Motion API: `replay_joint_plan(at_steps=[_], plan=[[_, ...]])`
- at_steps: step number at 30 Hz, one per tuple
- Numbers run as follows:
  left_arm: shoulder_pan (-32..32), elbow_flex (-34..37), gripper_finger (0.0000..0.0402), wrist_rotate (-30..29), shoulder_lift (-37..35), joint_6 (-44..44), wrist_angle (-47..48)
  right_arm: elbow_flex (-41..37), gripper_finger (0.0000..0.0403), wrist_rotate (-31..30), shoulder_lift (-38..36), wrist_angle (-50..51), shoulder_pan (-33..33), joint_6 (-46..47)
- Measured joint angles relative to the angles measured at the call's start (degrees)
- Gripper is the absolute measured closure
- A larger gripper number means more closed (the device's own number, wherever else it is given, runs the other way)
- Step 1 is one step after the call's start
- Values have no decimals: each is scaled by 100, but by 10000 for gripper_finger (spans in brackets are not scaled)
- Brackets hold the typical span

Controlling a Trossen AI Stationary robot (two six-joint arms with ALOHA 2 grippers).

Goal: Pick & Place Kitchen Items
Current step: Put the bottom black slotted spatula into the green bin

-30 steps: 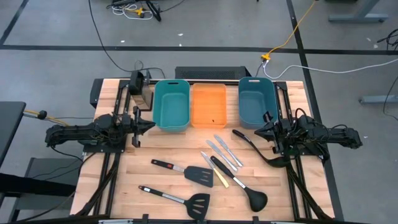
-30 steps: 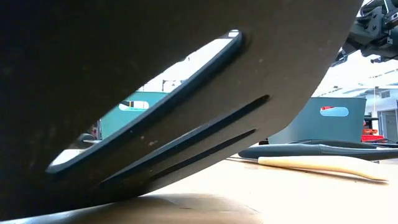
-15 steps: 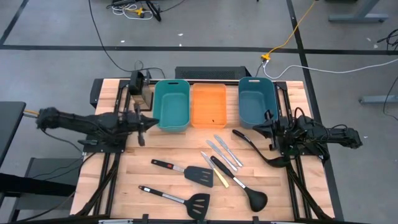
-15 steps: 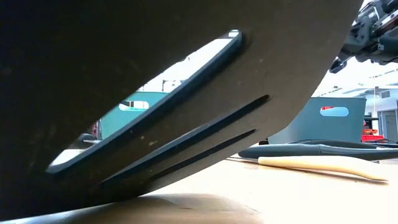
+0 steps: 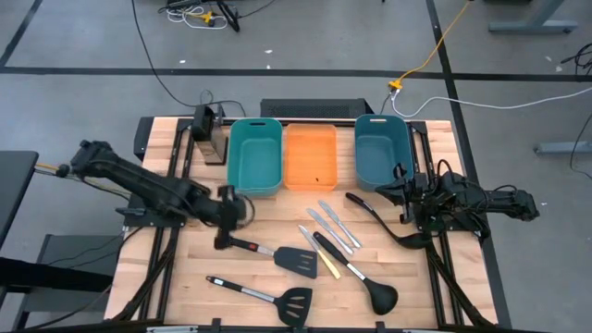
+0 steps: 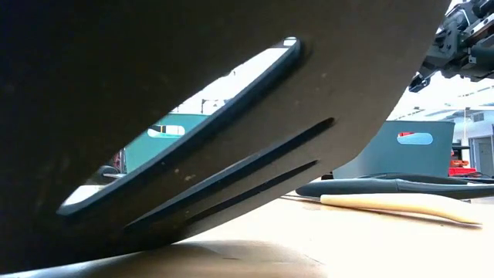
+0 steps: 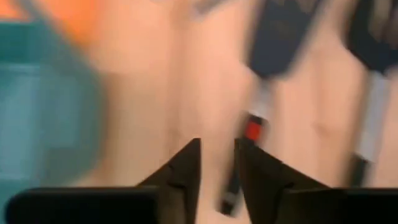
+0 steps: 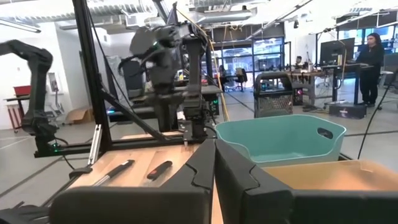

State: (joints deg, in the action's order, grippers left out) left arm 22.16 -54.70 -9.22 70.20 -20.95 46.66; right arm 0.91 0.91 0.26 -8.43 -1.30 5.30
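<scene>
The spatula (image 5: 277,256) lies on the table (image 5: 240,277), its handle end just under the left gripper (image 5: 225,239).
It is black and flat with slots and a red mark on its handle. The left fingers (image 7: 186,168) are only partly open and still opening, so they could bump the handle and push it away. The right gripper (image 5: 400,199) waits by the blue bin (image 5: 381,148), fingers pressed together.

two teal bins (image 5: 254,155) flank an orange bin (image 5: 310,157); one black spatula carries a red mark, the knives (image 5: 331,225) are silver, the stick (image 5: 328,265) yellowish.
</scene>
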Motion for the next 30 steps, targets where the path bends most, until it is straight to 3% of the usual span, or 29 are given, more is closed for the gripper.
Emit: replay_joint_plan(at_steps=[4,12,18,26,30], plan=[[394,-15,225,825,523,-178,-204,0,387,-2,2,-2,0,-5],[1326,-15,153,1193,1431,-736,-964,0,387,-4,2,-7,0,-79],[1881,-24,139,1032,2070,-992,-1469,0,387,-39,2,-9,0,-149],[2174,-21,138,999,2677,-1137,-2394,0,387,-573,4,-9,2,-171],[2235,-21,138,591,2853,-1133,-2486,0,387,-651,4,-9,2,-169]])
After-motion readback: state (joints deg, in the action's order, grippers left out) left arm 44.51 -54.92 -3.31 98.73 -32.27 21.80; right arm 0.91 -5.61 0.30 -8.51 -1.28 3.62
